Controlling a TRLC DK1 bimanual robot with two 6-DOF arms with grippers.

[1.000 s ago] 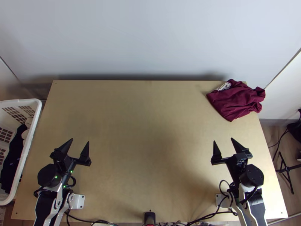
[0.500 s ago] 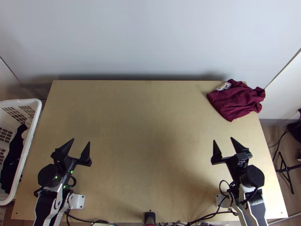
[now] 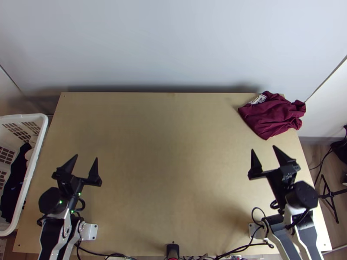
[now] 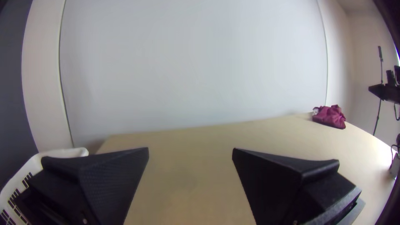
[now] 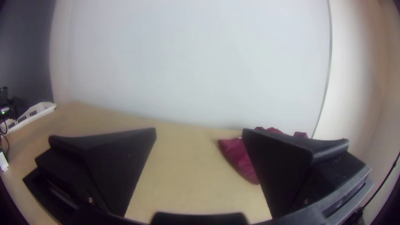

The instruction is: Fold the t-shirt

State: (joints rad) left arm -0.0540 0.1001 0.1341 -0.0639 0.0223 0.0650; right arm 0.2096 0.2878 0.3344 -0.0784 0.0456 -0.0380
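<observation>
At the lower left of the top view, the left gripper [image 3: 86, 157] has just shifted slightly left; its fingers stand wide apart around nothing. At the lower right, the right gripper [image 3: 263, 148], equally wide and empty, has moved up and right, nearer the shirt [image 3: 274, 118], probably to start fetching it for spreading. The shirt lies bunched at the upper right, its white print [image 3: 259, 99] too small to read.
</observation>
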